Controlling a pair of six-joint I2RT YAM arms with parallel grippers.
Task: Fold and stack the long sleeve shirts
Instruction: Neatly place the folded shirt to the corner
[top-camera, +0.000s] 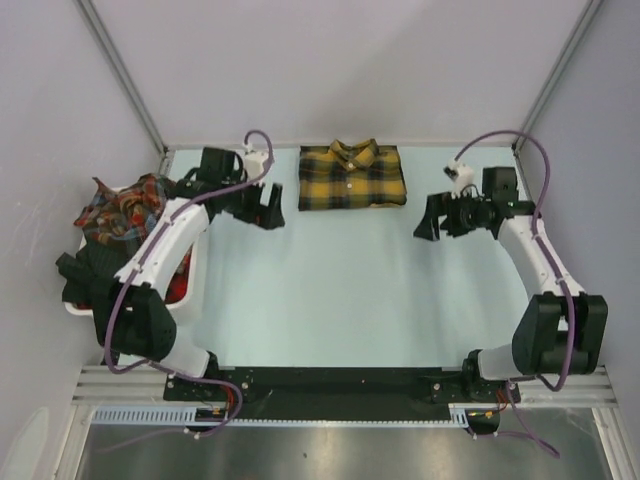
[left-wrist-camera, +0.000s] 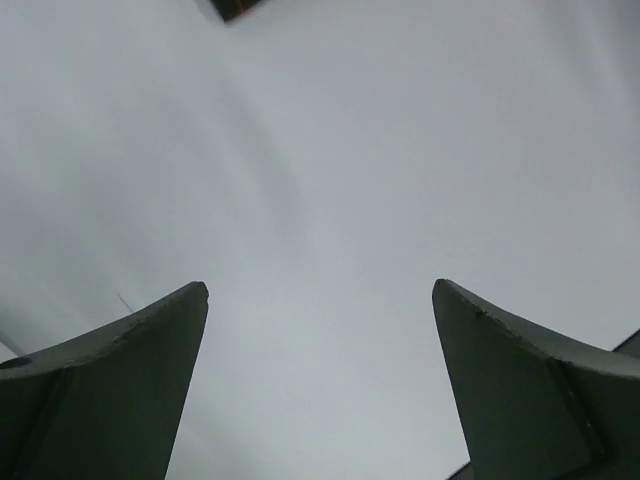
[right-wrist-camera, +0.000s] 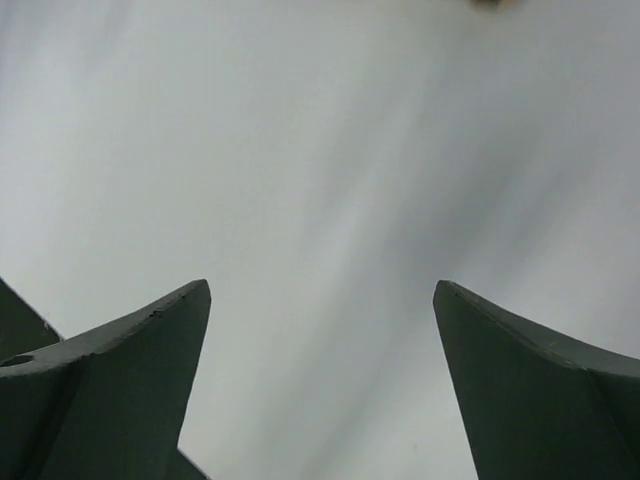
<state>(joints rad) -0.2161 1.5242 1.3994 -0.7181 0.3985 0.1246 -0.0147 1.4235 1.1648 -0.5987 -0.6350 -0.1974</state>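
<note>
A mustard-yellow plaid shirt (top-camera: 351, 177) lies folded flat, collar up, at the back middle of the table. My left gripper (top-camera: 268, 212) hangs open and empty just left of it. My right gripper (top-camera: 432, 222) hangs open and empty to the right of it, a short gap away. Red-toned plaid shirts (top-camera: 125, 208) lie crumpled in a white basket (top-camera: 190, 283) at the left. In the left wrist view my gripper (left-wrist-camera: 320, 295) shows wide apart jaws over bare table. The right wrist view shows the same for my right gripper (right-wrist-camera: 322, 292).
The white basket also holds a dark garment (top-camera: 85, 272). A metal frame post (top-camera: 122, 72) stands at the back left and another (top-camera: 560, 70) at the back right. The pale table surface (top-camera: 340, 290) spreads in front of the folded shirt.
</note>
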